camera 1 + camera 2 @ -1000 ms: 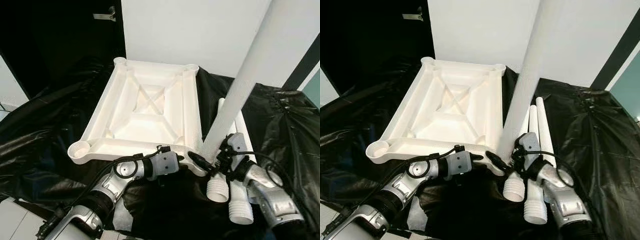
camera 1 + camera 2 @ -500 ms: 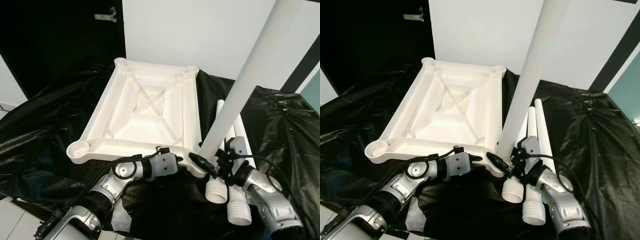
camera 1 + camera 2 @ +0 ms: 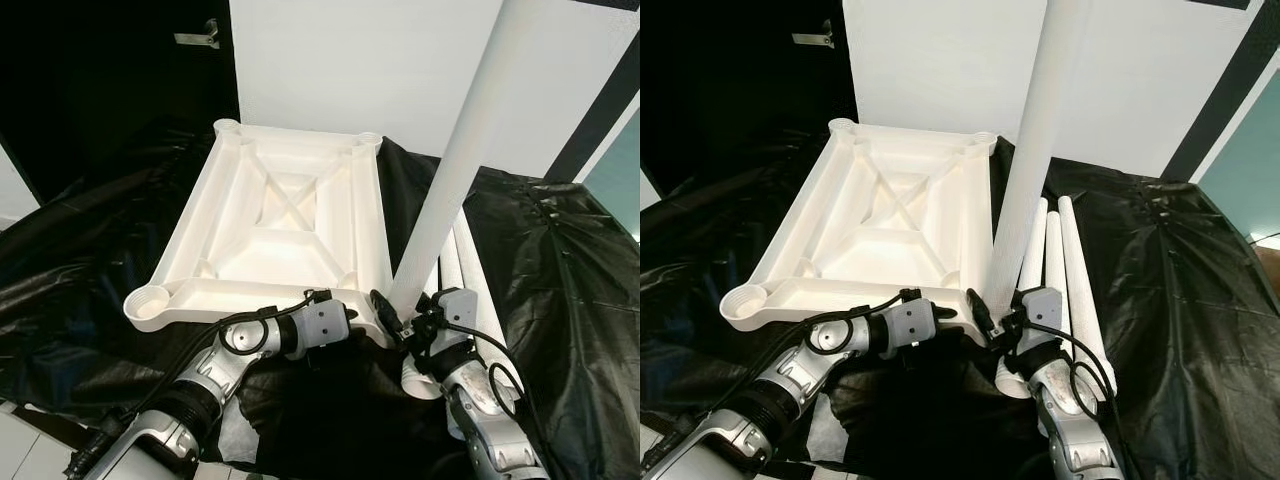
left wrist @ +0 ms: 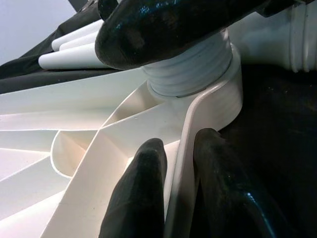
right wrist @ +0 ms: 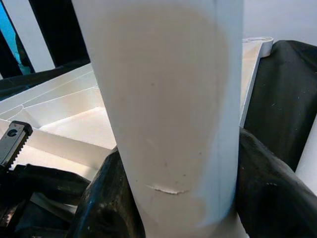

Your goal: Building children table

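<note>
Right gripper (image 3: 400,322) clamped on upright table leg (image 3: 455,170) in tabletop (image 3: 285,215) corner socket (image 4: 218,94); left gripper (image 4: 176,198) pinching tabletop rim.

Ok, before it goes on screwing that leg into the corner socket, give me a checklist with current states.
1. Right gripper shut on the upright leg near its base: ok.
2. Left gripper pinching the tabletop rim beside the corner socket: ok.
3. Leg's threaded end sitting in the socket: ok; threads remain exposed above it, so not fully home.
4. Leg square to the tabletop: ok, it looks about square in the eye views.
5. Threads engaged straight: cannot tell.
6. Spare legs on the black sheet, lying right beside the working arm: cannot tell whether they interfere.
</note>
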{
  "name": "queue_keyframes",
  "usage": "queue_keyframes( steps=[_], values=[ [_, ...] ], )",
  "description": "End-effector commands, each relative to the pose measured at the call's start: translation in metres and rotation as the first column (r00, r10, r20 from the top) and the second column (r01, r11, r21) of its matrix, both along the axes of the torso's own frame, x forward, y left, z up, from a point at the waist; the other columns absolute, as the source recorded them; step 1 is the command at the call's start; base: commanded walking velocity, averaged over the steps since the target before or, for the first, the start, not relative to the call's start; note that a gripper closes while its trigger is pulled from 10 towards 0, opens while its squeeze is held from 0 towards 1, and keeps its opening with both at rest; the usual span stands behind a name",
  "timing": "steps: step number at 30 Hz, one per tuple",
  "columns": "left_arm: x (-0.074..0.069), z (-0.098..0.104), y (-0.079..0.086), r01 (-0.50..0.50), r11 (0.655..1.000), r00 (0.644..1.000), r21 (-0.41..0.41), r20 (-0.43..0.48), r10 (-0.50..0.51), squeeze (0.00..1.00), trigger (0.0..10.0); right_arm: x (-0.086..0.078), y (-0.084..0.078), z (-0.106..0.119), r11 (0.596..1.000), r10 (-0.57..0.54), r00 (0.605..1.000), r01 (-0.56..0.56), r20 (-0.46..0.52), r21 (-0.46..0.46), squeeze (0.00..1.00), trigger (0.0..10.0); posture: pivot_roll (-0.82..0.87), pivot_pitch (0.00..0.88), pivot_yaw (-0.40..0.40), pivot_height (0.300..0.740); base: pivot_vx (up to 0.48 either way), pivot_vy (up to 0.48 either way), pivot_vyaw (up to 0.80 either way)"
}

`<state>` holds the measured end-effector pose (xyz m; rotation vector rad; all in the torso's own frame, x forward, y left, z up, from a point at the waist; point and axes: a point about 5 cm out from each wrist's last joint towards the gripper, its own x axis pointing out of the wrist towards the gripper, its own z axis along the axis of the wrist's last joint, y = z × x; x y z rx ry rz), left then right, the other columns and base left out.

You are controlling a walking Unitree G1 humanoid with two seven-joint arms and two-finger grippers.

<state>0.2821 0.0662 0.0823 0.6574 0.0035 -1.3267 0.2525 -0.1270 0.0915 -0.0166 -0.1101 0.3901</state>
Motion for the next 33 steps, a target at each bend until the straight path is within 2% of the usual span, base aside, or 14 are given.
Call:
queue_keyframes(
  steps=[1,4,5,6,7,9,12,18,19,20,21,22,27,33],
  values=[
    [-0.026,-0.028,0.0,0.171,0.977,0.98,0.125,-0.125,-0.155,0.0,10.0,0.004,-0.029,-0.011,0.986,-0.104,0.993,0.097,-0.05,-0.133,0.0,10.0,0.26,0.0,-0.082,0.74,0.0,0.0,0.0],
    [-0.026,-0.028,0.0,0.171,0.977,0.98,0.125,-0.125,-0.155,0.0,10.0,0.004,-0.029,-0.011,0.986,-0.104,0.993,0.097,-0.05,-0.133,0.0,10.0,0.26,0.0,-0.082,0.74,0.0,0.0,0.0],
    [-0.026,-0.029,-0.001,0.172,0.977,0.98,0.125,-0.125,-0.156,0.0,10.0,0.004,-0.033,-0.01,0.987,-0.079,0.996,0.071,-0.05,-0.144,1.0,10.0,0.25,0.0,-0.082,0.74,0.0,0.0,0.0],
    [-0.026,-0.029,-0.001,0.172,0.977,0.98,0.125,-0.125,-0.156,0.0,10.0,0.004,-0.033,-0.01,0.987,-0.079,0.996,0.071,-0.05,-0.144,1.0,10.0,0.25,0.0,-0.082,0.74,0.0,0.0,0.0],
    [-0.026,-0.029,-0.002,0.175,0.977,0.979,0.125,-0.125,-0.159,0.0,10.0,0.005,-0.039,-0.008,0.987,-0.018,0.997,0.007,-0.07,-0.163,0.0,10.0,0.24,0.0,-0.082,0.74,0.0,0.0,0.0],
    [-0.026,-0.029,-0.002,0.175,0.977,0.979,0.125,-0.125,-0.159,0.0,10.0,0.005,-0.039,-0.008,0.987,-0.018,0.997,0.007,-0.07,-0.163,0.0,10.0,0.24,0.0,-0.082,0.74,0.0,0.0,0.0],
    [-0.024,-0.028,-0.007,0.184,0.975,0.978,0.121,-0.122,-0.17,0.0,10.0,0.008,-0.054,0.001,0.961,0.171,0.977,-0.194,-0.127,-0.198,0.0,10.0,0.23,0.0,-0.084,0.74,0.0,0.0,0.0],
    [-0.024,-0.027,-0.008,0.186,0.975,0.978,0.12,-0.121,-0.171,0.0,10.0,0.007,-0.055,0.003,0.939,0.249,0.954,-0.28,-0.165,-0.202,0.0,10.0,0.23,0.0,-0.085,0.74,0.0,0.0,0.0],
    [-0.024,-0.027,-0.009,0.186,0.975,0.978,0.119,-0.121,-0.172,0.0,10.0,0.005,-0.055,0.002,0.92,0.299,0.934,-0.337,-0.199,-0.2,0.0,3.1,0.23,0.0,-0.088,0.74,0.0,0.0,0.0],
    [-0.024,-0.027,-0.009,0.186,0.975,0.978,0.119,-0.121,-0.172,0.0,10.0,0.005,-0.055,0.002,0.92,0.299,0.934,-0.337,-0.199,-0.2,0.0,3.1,0.23,0.0,-0.088,0.74,0.0,0.0,0.0],
    [-0.024,-0.027,-0.009,0.185,0.976,0.978,0.117,-0.121,-0.171,0.0,10.0,0.003,-0.055,0.001,0.904,0.338,0.912,-0.383,-0.232,-0.188,0.0,0.0,0.23,0.0,-0.092,0.74,0.0,0.0,0.0],
    [-0.024,-0.027,-0.009,0.182,0.977,0.978,0.116,-0.121,-0.168,0.0,10.0,-0.001,-0.055,-0.001,0.882,0.387,0.88,-0.44,-0.274,-0.167,0.0,0.0,0.24,0.0,-0.093,0.74,0.0,0.0,0.0],
    [-0.024,-0.027,-0.008,0.179,0.977,0.979,0.115,-0.12,-0.166,0.0,10.0,-0.002,-0.054,-0.003,0.882,0.394,0.872,-0.448,-0.291,-0.148,0.0,0.0,0.24,0.0,-0.095,0.74,0.0,0.0,0.0],
    [-0.024,-0.027,-0.007,0.175,0.978,0.98,0.116,-0.119,-0.161,0.0,10.0,-0.003,-0.042,-0.01,0.941,0.287,0.925,-0.321,-0.249,-0.106,0.0,0.0,0.25,0.0,-0.095,0.74,0.0,0.0,0.0]
  ],
)
